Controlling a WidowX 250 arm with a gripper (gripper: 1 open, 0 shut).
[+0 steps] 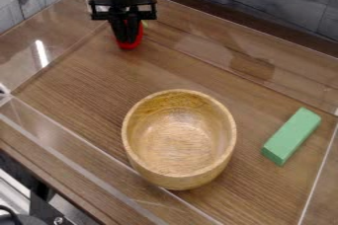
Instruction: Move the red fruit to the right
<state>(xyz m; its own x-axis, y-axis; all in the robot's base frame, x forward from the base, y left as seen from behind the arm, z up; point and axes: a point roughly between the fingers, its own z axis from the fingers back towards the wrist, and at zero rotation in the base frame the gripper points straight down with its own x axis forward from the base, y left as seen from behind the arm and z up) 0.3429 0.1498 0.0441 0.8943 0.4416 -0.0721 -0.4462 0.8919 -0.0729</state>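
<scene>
The fingers (126,34) had closed on the red fruit (126,41), which sat directly beneath them at the far left of the worktop (79,91), near its back edge. The fruit looked round, with no long axis to mind. Rightward, the wood lay bare along the back; the wooden bowl (180,138) and the green block (292,135) sat nearer the front, well apart from that path.

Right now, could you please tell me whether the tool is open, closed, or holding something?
Tool: closed on the small round red toy fruit, pointing straight down near the table's far left corner.
</scene>
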